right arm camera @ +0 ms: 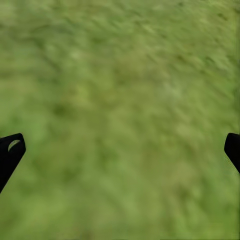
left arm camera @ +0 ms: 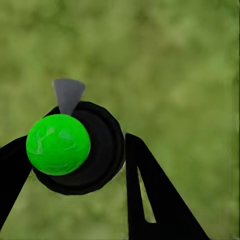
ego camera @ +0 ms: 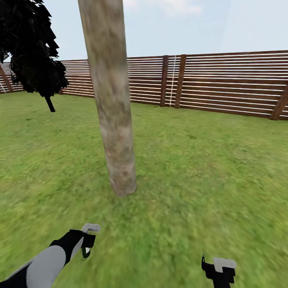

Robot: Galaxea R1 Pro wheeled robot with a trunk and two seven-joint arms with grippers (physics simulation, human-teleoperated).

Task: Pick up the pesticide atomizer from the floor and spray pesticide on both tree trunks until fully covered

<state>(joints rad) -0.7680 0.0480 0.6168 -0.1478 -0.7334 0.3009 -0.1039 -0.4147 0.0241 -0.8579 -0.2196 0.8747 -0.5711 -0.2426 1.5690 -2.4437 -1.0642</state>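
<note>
A thick, pale grey-brown mottled tree trunk (ego camera: 113, 116) rises from the lawn (ego camera: 208, 168) just ahead. The left gripper (left arm camera: 75, 155) clamps a black sprayer (left arm camera: 97, 150) with a bright green ball top. The right gripper (right arm camera: 120, 150) is spread wide, empty.

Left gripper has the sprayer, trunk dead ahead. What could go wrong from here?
1. The green-capped black atomizer's nozzle points out over the lawn, so spray may miss the pale mottled tree trunk.
2. The left gripper holds it off-centre, so it may slip.
3. From this side, the trunk's far face may stay uncovered.
</note>
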